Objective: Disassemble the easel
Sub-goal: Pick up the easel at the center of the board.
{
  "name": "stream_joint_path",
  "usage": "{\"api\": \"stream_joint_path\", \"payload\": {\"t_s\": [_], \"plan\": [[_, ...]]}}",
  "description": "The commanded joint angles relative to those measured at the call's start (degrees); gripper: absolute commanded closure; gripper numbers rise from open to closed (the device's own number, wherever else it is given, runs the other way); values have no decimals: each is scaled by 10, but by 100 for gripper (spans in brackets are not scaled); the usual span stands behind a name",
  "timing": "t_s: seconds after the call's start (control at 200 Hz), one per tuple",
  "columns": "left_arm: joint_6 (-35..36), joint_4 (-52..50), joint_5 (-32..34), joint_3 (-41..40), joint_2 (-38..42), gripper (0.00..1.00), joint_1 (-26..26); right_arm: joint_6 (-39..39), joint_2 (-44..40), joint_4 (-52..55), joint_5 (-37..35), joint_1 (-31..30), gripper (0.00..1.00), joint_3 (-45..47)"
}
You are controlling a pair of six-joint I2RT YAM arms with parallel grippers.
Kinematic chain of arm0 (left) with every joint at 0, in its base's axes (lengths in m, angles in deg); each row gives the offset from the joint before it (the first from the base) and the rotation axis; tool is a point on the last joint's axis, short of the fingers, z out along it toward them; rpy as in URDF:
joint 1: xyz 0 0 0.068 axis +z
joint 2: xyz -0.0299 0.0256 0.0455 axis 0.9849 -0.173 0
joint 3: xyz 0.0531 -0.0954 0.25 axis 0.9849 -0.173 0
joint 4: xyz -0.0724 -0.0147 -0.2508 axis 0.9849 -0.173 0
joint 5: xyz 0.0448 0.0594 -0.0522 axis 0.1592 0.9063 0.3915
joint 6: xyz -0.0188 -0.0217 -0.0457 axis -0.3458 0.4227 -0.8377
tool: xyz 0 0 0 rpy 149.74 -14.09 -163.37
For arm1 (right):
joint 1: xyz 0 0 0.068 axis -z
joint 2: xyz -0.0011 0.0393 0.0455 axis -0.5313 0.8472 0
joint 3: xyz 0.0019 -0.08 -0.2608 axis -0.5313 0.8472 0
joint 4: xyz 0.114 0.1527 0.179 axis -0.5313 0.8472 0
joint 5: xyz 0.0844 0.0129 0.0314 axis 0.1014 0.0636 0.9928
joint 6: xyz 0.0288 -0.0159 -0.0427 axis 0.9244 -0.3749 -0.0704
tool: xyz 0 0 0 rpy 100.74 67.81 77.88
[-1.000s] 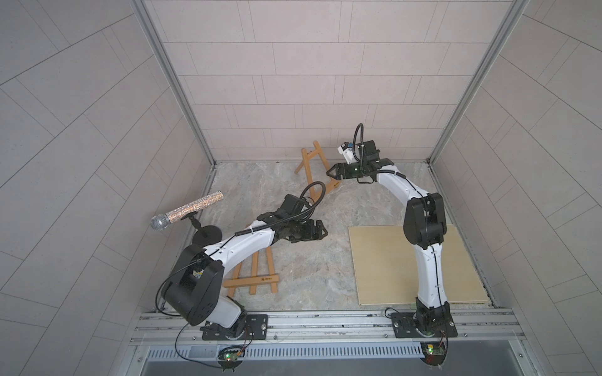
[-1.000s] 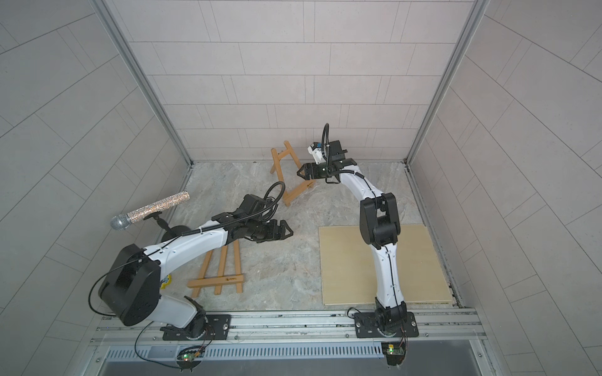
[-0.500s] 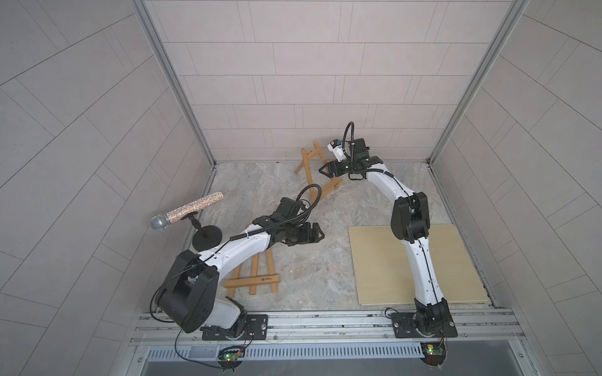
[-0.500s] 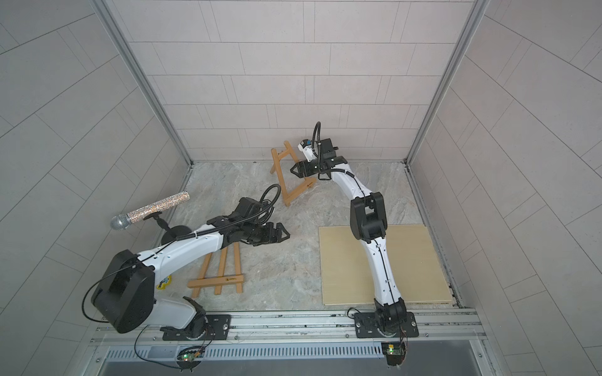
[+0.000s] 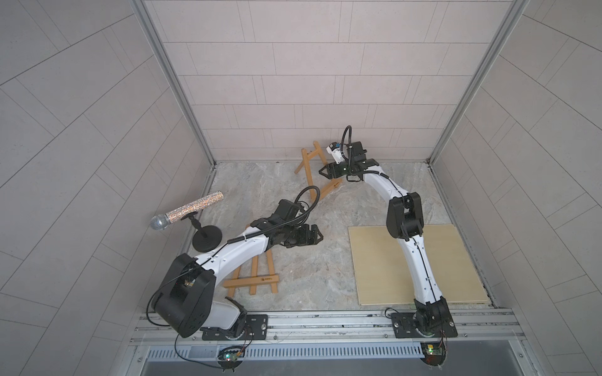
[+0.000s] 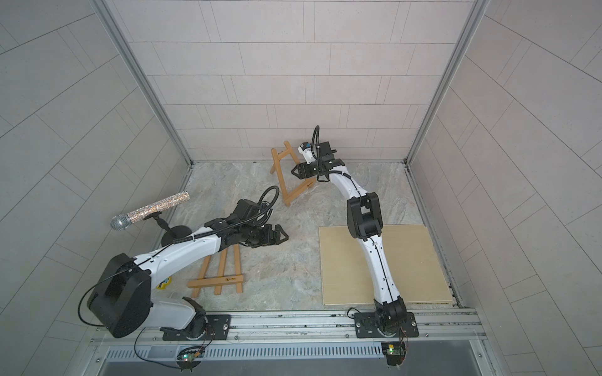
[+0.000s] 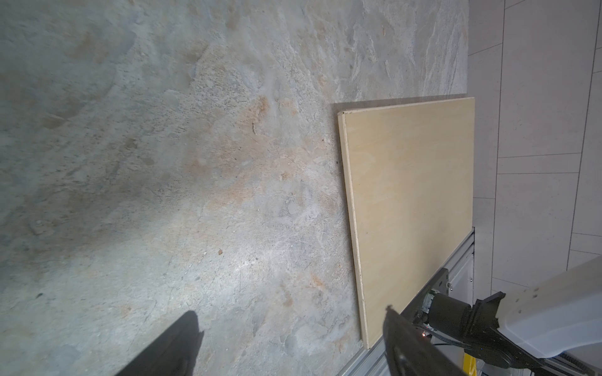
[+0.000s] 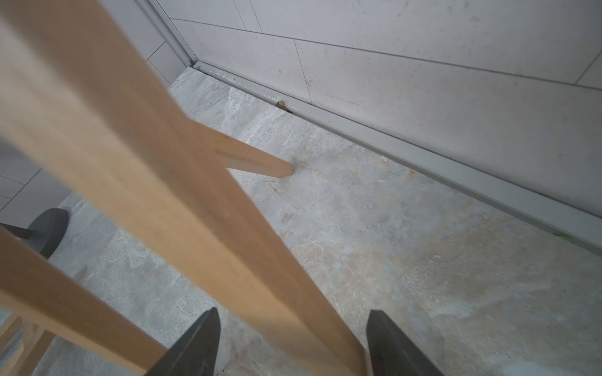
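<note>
The wooden easel is in two parts. One frame (image 5: 309, 169) (image 6: 279, 169) stands tilted by the back wall. The other part (image 5: 255, 280) (image 6: 224, 279) lies flat on the floor, partly under my left arm. My right gripper (image 5: 322, 171) (image 6: 294, 171) reaches into the standing frame. In the right wrist view its jaws straddle a wooden bar (image 8: 202, 208), still apart with floor showing beside the bar, so my right gripper (image 8: 293, 312) is open. My left gripper (image 5: 317, 236) (image 6: 285, 236) (image 7: 291, 311) hovers open over bare floor, holding nothing.
A glittery microphone (image 5: 187, 211) on a black round-based stand (image 5: 207, 239) sits at the left wall. A pale plywood board (image 5: 413, 263) (image 7: 410, 201) lies flat on the right of the floor. The back wall is close behind the standing frame.
My right gripper has moved left into the standing frame and its jaws have narrowed around a bar. My left gripper has drawn back slightly, still open.
</note>
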Motion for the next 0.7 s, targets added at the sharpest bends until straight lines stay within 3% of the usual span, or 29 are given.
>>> {"api": "stream_joint_path", "payload": {"t_s": [0.0, 0.255, 0.691], "plan": [[2, -4, 4, -6, 13, 8, 4, -11, 5, -10, 3, -6, 31, 0], [2, -5, 7, -6, 19, 8, 6, -25, 0, 5, -18, -13, 59, 4], [-1, -8, 9, -13, 44, 8, 31, -58, -43, 14, -62, -32, 81, 48]]}}
